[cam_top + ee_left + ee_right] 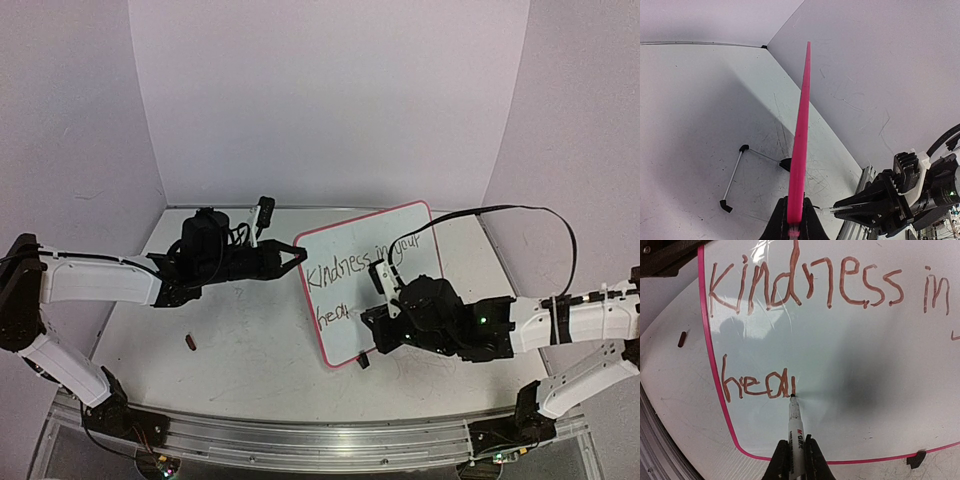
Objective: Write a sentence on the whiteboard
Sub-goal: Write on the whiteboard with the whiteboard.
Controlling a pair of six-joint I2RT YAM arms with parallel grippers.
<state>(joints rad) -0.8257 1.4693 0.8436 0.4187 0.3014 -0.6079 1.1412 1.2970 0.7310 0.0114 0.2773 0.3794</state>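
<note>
The small white whiteboard (372,226) with a pink rim stands tilted mid-worktop (250,360), nearer the far edge. The left gripper (298,255) pinches the board's left rim. The right gripper (795,456) is clamped on a white marker pen (795,430), whose black tip touches the board just after "hea", the second line of the dark handwritten sentence (810,281), under "Kindness in your".

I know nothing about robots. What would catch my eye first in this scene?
Probably the whiteboard at the centre of the overhead view, its pink edge pinched by the left gripper. On it the handwritten sentence reads "Kindness in your", with "hea" begun on the line below. The right gripper holds a marker with its tip at the end of those last letters.
</note>
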